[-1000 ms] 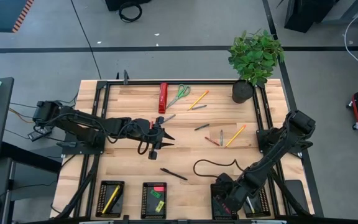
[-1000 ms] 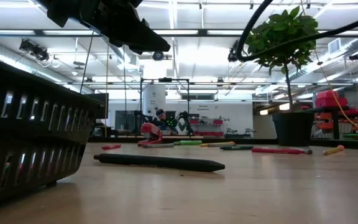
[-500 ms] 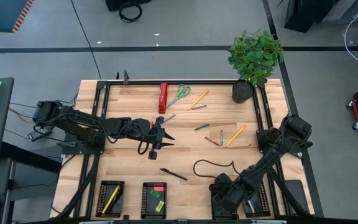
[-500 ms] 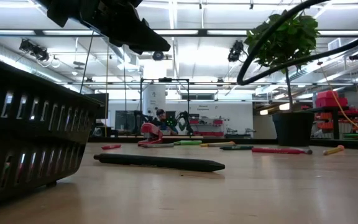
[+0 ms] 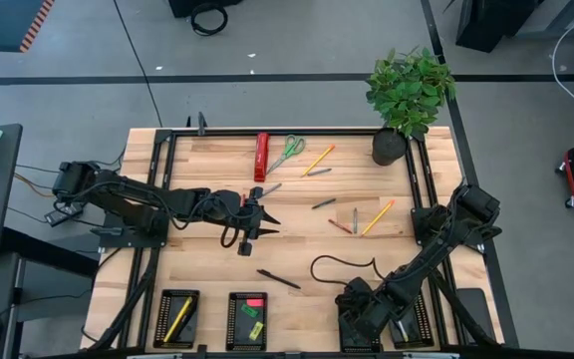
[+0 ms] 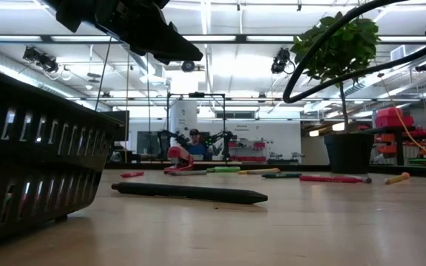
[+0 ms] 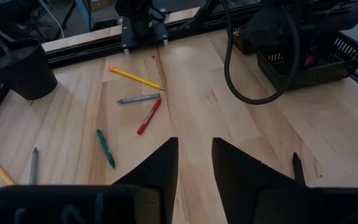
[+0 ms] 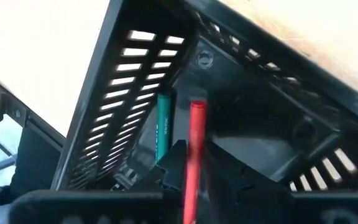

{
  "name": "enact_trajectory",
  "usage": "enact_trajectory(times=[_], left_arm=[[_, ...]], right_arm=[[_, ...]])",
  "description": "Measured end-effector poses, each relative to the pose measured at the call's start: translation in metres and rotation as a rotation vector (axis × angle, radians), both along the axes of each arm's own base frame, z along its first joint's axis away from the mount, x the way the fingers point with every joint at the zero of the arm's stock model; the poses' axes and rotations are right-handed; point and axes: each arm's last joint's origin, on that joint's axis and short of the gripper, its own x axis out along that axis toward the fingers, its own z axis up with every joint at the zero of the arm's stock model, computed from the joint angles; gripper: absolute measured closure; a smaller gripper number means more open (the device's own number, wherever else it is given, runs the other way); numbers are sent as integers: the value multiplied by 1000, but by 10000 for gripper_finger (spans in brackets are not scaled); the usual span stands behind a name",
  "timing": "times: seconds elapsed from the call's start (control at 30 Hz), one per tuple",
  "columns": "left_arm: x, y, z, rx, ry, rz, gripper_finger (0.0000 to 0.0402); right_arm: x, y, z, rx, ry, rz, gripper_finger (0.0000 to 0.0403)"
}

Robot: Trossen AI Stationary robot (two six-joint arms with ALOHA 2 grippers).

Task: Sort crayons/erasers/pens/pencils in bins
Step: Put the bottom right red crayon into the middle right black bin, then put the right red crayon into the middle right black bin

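In third bin (image 8: 135,81) | red crayon (image 8: 196,155) between right claw (image 8: 194,180) fingers

Beyond the parted dark fingers (image 7: 160,168), a red crayon (image 7: 148,116) lies beside a grey stick (image 7: 138,98) on the table (image 7: 73,130).

We see two dark, near-black jointed arms mounted at either side of the table. The left arm (image 5: 138,204) is built of boxy matte segments with thin cables trailing from its base. The right arm (image 5: 436,249) carries a thick black cable (image 5: 342,264) that loops off its forearm. The left gripper (image 7: 194,171) ends in two broad, wedge-shaped black fingers (image 7: 160,168) of plain matte finish.
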Motion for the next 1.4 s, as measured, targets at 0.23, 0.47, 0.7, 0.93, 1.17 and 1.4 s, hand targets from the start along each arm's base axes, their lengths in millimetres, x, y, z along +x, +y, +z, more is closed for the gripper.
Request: enact_trajectory(times=[0.23,0.47,0.7,0.93,1.17,1.4], left_arm=[[0,0,0,0,1,0,294],[0,0,0,1,3,0,294],[-1,0,-1,2,16,0,294],[-1,0,-3,5,31,-1,294],[-1,0,-3,21,29,-8,294],[-1,0,-3,22,29,-8,294]], right_arm=[[-1,-1,4,14,1,34,277],[-6,-21,42,46,-5,3,268],[-25,-59,87,-42,-43,-53,280],[-44,-112,101,-317,118,-17,286],[-32,-155,90,-415,214,85,286],[2,-190,68,-425,54,191,286]])
